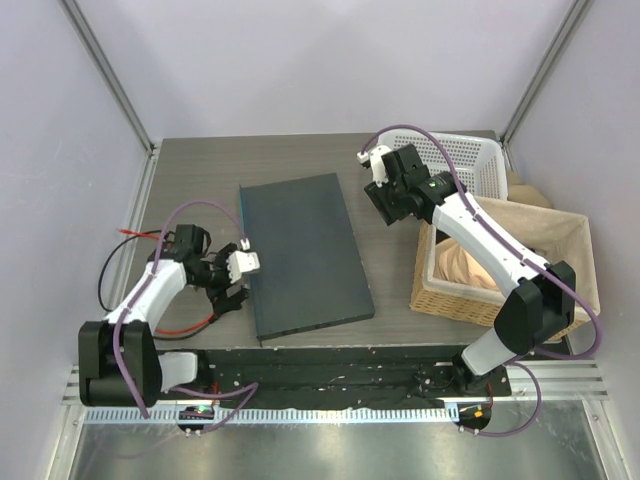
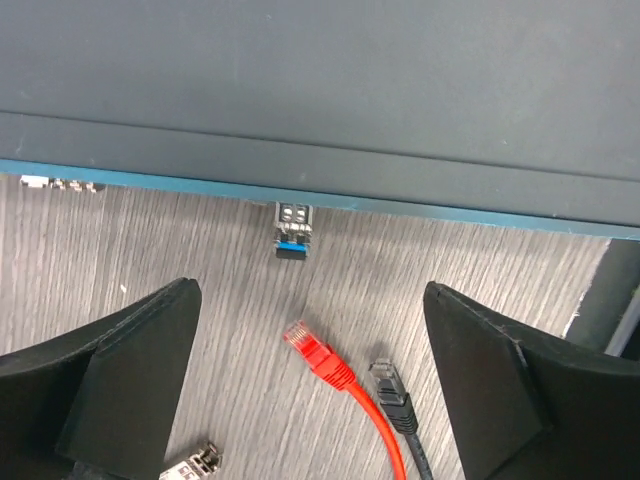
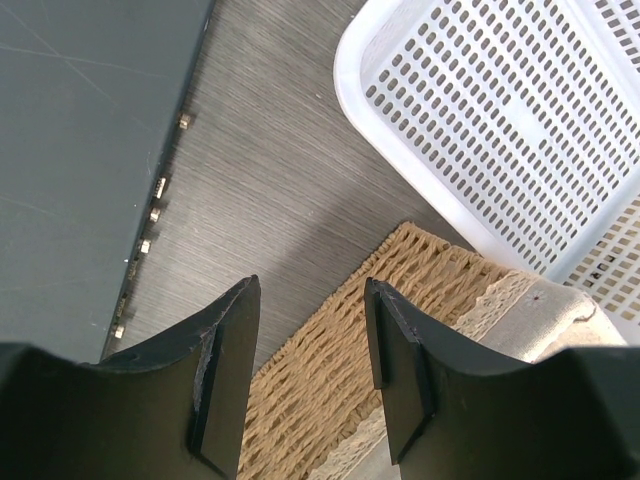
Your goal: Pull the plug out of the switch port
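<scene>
The switch (image 1: pixel 300 250) is a flat dark slate-grey box in the middle of the table; its bluish edge (image 2: pixel 320 200) runs across the left wrist view. A red plug (image 2: pixel 318 352) on a red cable lies loose on the table, apart from that edge. A black plug (image 2: pixel 392 385) lies beside it. A small metal insert with a blue tab (image 2: pixel 293 228) sticks out of the switch edge. My left gripper (image 2: pixel 310 300) hangs open over both plugs, touching neither. My right gripper (image 3: pixel 312 290) is open and holds nothing, right of the switch (image 3: pixel 80 150).
A white perforated basket (image 1: pixel 470 160) stands at the back right, with a lined wicker basket (image 1: pixel 500 270) in front of it. A small silver module (image 2: pixel 190 462) lies by my left finger. Red and black cables (image 1: pixel 185 325) trail off to the left.
</scene>
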